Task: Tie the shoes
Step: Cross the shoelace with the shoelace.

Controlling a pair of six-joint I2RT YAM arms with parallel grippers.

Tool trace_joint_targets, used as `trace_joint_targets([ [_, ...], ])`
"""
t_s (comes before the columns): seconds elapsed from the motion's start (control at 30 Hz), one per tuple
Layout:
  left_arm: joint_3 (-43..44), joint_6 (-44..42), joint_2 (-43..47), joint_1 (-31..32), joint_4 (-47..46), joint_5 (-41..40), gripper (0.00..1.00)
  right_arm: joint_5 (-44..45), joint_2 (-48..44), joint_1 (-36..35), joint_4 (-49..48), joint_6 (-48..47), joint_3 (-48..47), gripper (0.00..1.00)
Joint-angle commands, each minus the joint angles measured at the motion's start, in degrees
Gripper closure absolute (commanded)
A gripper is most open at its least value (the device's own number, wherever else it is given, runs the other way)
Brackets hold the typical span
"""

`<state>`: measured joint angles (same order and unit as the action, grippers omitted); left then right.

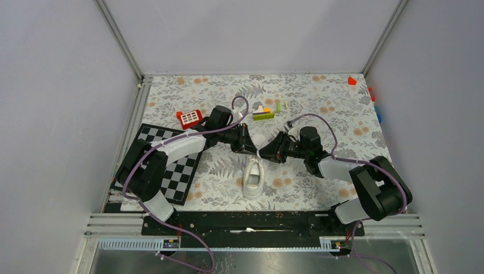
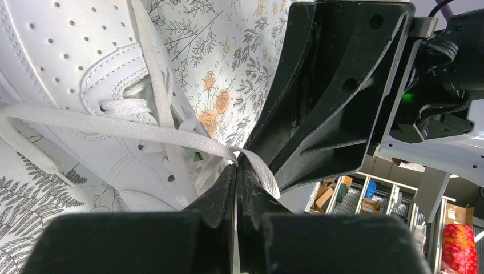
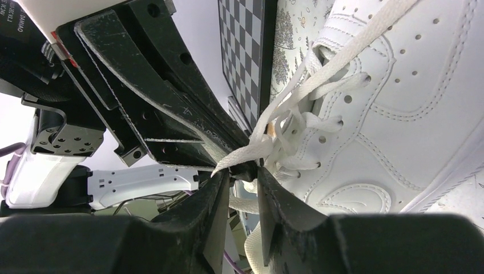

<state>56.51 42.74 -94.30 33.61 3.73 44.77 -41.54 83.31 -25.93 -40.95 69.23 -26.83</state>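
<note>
While left pincer [image 2: 237, 165] clamps white lace [image 2: 114, 128] at frame centre | right pincer [image 3: 242, 172] slightly apart around it | risk: uneven pull slips lace free, drags sneaker [image 3: 399, 114]

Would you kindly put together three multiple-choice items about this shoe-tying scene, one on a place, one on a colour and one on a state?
1. In the top view, where does the chessboard lie relative to the sneaker?
A) to its left
B) to its right
C) underneath it

2. What colour are the laces?
A) black
B) white
C) red

3. How does the left gripper stand?
A) wide open, holding nothing
B) shut on the chessboard's edge
C) shut on one of the laces

Answers:
1 A, the top view shows the chessboard left of the sneaker and apart from it.
2 B, the laces match the sneaker's white upper.
3 C, the left wrist view shows its fingertips pinched together on a flat lace.
</note>
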Motion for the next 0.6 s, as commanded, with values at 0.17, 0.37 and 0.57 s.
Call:
trace_joint_targets([
  [0.17, 0.05, 2.87, 0.63, -0.06, -7.38, 3.28, 1.00, -0.74, -1.06, -1.14, 2.96, -4.29, -2.22, 0.65],
  [0.37, -1.06, 5.71, 0.21, -0.56, -10.73, 4.59, 1.00, -1.36, -1.65, -1.14, 5.00, -6.14, -3.06, 0.67],
  [0.57, -3.18, 10.46, -0.73, -1.16, -17.69, 6.16, 1.00, -2.37, -1.58, -1.31, 6.00, -7.47, -3.51, 0.64],
])
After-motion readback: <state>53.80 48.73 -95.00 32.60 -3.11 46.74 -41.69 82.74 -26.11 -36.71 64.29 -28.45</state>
